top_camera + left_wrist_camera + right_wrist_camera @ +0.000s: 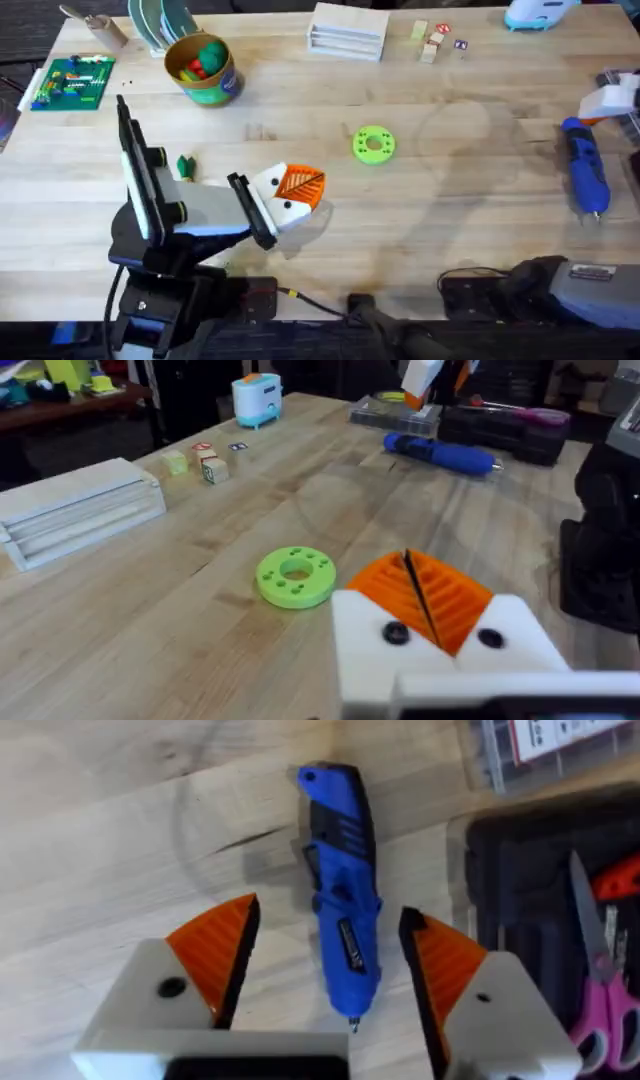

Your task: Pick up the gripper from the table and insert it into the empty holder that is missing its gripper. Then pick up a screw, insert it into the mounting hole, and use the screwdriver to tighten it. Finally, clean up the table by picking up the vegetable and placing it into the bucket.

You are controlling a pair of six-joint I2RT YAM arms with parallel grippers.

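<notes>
Right gripper (pixel 325 980) hung over the screwdriver (pixel 340 900), jaws wide, straddling its tip end. Best to descend straight and close on the thicker body. Left gripper (pixel 300 188) pressed shut, empty, near the green disc (pixel 374 144).

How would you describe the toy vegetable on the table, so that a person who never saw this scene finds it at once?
Start at the left arm's base at the wooden table's near-left edge. Just beyond it, beside the black arm link, lies the vegetable. It is small and dark green, unlike the bright green round disc with holes at mid-table.
</notes>
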